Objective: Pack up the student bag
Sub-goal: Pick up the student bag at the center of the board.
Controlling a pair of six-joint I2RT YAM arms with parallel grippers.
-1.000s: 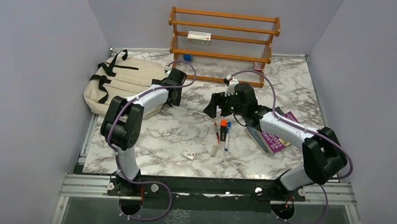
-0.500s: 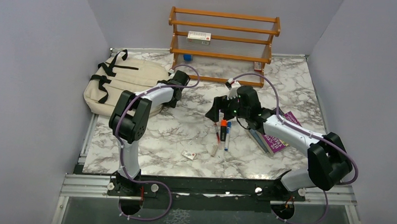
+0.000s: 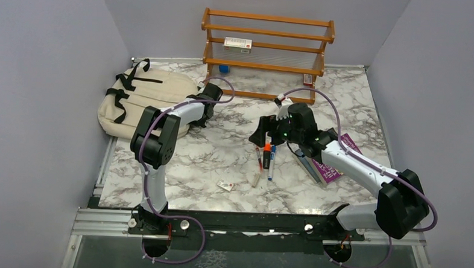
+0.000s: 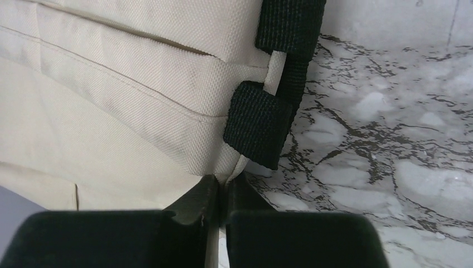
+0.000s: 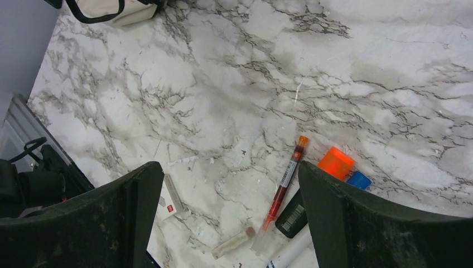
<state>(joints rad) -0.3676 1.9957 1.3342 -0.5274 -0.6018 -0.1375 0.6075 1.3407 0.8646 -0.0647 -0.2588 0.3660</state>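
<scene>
The backpack (image 3: 141, 98) lies flat at the far-left of the table (image 3: 215, 154), black straps facing up. L gripper (image 4: 223, 190) is at the bag's edge nearest mid-table, fingers pressed together & pinching a thin cream fabric strip below a black strap loop (image 4: 259, 123). R gripper (image 5: 226, 184) hovers spread wide over the pens (image 5: 284, 187) mid-table, w/ a purple book (image 3: 332, 168) just beside them.

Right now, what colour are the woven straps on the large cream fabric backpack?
Black. The woven straps of the cream backpack show best in the left wrist view.
</scene>
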